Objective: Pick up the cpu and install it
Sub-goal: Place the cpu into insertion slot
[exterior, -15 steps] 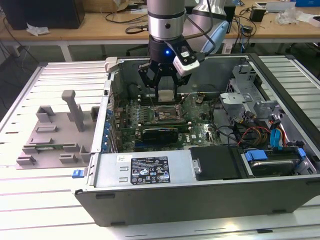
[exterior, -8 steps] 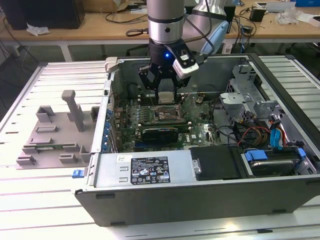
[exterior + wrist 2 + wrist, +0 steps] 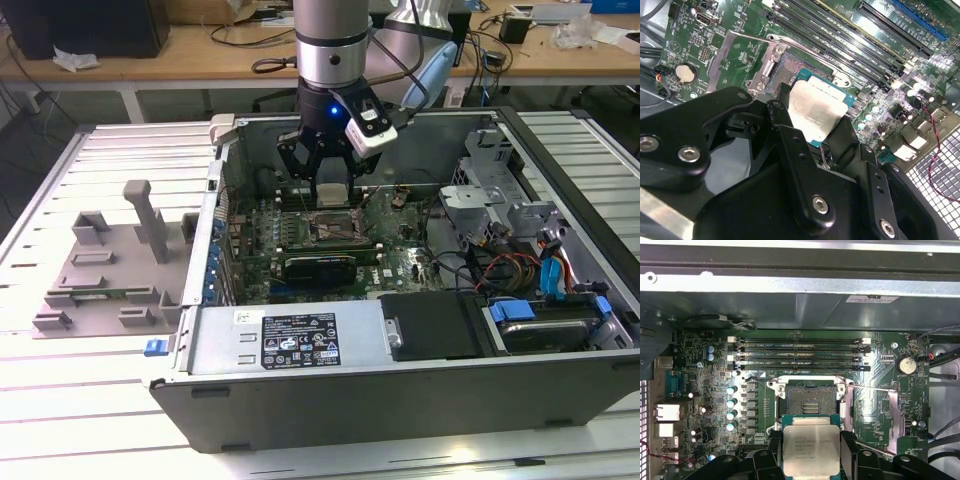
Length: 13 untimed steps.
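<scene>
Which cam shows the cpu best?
First wrist view: the cpu faces the camera squarely, held by the gripper near the open socket. Second wrist view shows it tilted, partly hidden; exterior view, just a small silver patch.

An open computer case (image 3: 400,405) lies on the counter (image 3: 70,430). A plastic fixture (image 3: 105,275) stands beside it, on the exterior view's left. The motherboard (image 3: 705,365) lies flat inside the case. In its middle is the socket (image 3: 812,399), with the memory slots (image 3: 800,354) just beside it. The pincer (image 3: 331,192) hangs above the socket, with the cpu (image 3: 811,450) between its fingers.
</scene>
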Tool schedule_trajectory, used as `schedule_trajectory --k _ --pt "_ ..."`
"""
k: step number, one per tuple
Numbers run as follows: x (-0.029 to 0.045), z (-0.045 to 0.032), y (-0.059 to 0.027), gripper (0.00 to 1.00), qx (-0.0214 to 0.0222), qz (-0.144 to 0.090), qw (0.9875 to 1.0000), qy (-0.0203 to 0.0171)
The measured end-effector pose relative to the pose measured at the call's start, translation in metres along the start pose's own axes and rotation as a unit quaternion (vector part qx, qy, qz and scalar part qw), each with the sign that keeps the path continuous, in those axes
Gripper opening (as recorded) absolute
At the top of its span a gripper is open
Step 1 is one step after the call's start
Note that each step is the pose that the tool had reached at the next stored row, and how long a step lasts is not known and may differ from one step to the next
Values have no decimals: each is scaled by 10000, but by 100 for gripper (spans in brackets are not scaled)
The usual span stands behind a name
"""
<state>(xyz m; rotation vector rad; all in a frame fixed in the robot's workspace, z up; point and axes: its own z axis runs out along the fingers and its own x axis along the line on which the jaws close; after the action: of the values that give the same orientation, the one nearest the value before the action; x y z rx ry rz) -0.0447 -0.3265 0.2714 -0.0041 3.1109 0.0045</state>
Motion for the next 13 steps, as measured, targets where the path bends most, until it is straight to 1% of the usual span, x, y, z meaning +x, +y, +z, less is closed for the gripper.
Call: schedule_trajectory --k 5,6,7,9,10,12,13 --pt "0 0 0 55 1 28 10000 0" --pt "0 1 0 55 7 240 9997 -1" --pt "0 2 0 55 13 442 9990 -1" --pt "0 2 0 55 19 641 9979 -2" --pt "0 2 0 55 23 777 9970 -2" --pt "0 3 0 55 35 1128 9936 -3" --pt "0 3 0 55 39 1283 9917 -4"
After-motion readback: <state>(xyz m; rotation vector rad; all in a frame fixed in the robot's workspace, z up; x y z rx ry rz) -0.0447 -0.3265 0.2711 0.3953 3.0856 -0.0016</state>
